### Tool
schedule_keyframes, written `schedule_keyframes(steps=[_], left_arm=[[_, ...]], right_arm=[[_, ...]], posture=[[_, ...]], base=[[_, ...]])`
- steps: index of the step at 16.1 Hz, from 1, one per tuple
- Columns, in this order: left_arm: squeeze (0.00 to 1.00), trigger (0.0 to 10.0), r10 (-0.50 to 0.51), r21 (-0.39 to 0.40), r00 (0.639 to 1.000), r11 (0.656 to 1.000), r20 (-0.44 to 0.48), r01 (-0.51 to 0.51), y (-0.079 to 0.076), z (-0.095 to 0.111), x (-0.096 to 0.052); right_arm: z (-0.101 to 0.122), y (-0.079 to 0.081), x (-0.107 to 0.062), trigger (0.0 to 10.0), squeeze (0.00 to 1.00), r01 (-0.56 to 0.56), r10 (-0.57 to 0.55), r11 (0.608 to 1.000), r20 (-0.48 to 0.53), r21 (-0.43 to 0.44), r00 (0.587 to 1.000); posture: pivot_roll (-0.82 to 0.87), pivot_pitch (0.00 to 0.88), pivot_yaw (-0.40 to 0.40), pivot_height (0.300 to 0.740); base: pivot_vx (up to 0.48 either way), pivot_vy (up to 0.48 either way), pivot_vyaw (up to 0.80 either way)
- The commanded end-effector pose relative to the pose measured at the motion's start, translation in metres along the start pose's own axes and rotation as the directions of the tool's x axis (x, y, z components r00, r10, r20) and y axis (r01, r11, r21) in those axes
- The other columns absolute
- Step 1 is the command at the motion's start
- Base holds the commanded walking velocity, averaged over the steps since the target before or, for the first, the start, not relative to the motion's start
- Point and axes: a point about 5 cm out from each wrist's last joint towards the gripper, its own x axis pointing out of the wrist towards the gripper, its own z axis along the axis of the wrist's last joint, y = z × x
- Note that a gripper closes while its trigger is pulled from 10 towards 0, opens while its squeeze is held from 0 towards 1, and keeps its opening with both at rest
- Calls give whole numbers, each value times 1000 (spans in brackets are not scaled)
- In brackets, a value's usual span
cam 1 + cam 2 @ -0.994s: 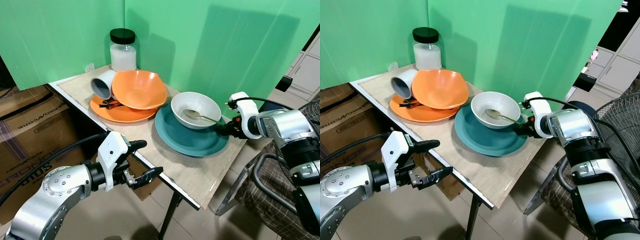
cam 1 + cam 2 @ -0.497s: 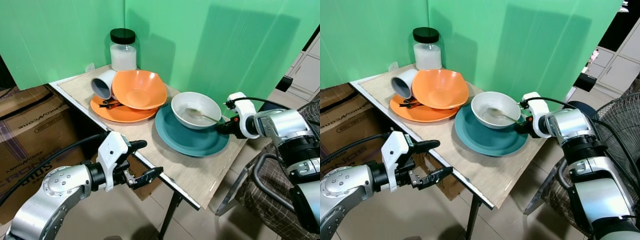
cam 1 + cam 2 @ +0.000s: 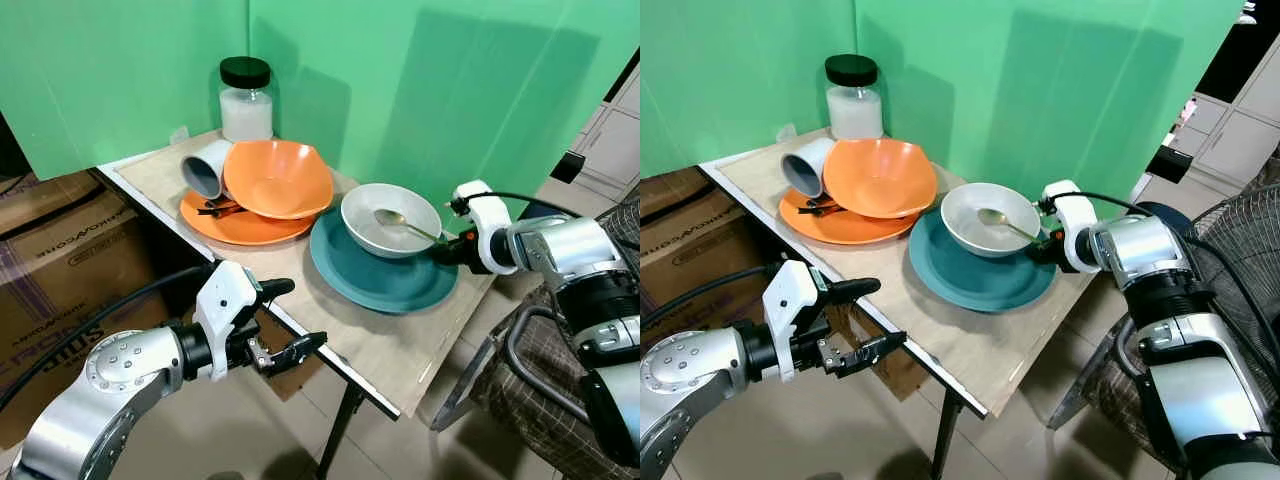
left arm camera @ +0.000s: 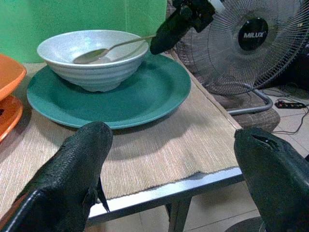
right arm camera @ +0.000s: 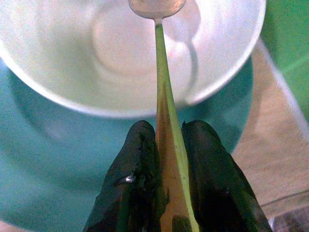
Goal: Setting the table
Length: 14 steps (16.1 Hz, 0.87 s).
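Spoon (image 3: 404, 225): pinched by its handle end in the right gripper (image 3: 443, 252), bowl end raised over the inside of the white bowl (image 3: 391, 220), handle slanting across the rim at about 4 o'clock.
Right gripper: at the 4 o'clock edge of the white bowl, above the teal plate (image 3: 382, 270); two black fingers (image 5: 140, 193) pressed against either side of the handle.
White bowl: seated on the teal plate, toward its 12 o'clock side.
Teal plate: flat on the woven mat (image 3: 380, 350), near the table's right end.
Left gripper (image 3: 285, 320): held off the front edge of the table (image 3: 330, 355), above tabletop height; fingers spread wide apart, nothing between them.
Orange bowl (image 3: 278, 178): tilted on the orange plate (image 3: 240, 225), at 10 o'clock from the teal plate, its rim close to that plate's edge.
Grey cup (image 3: 205, 167): lying on its side against the orange bowl, mouth facing the front edge.
Dark utensil (image 3: 220, 208): on the orange plate, partly under the orange bowl.
Jar (image 3: 246, 100): upright at the back, black lid, white contents, hard by the green backdrop (image 3: 450, 90).
Fan (image 4: 251, 43): standing on the plaid-covered chair beyond the table's right end.
Cardboard boxes (image 3: 60, 260): on the floor under the table's left side.
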Motion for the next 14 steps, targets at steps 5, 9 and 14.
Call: schedule_keyframes(steps=[5, 9, 14], left_arm=[[0, 10000, -5, 27, 1000, 1000, 18, 5, 3, 5, 6], [0, 10000, 13, 34, 998, 999, 58, -15, 2, 10, 11], [0, 10000, 350, 44, 917, 930, 190, -364, 16, 22, 24]], right_arm=[[11, 7, -59, 0, 0, -101, 76, 994, 364, 50, 928], [-15, 40, -91, 0, 0, -142, 100, 990, 660, 9, 744], [-54, 86, -107, 10000, 0, 30, -116, 992, 804, 122, 583]], posture=[[103, 0, -77, 740], [94, 0, -74, 740], [70, 0, -54, 740]], base=[[0, 0, 0], [0, 0, 0], [0, 0, 0]])
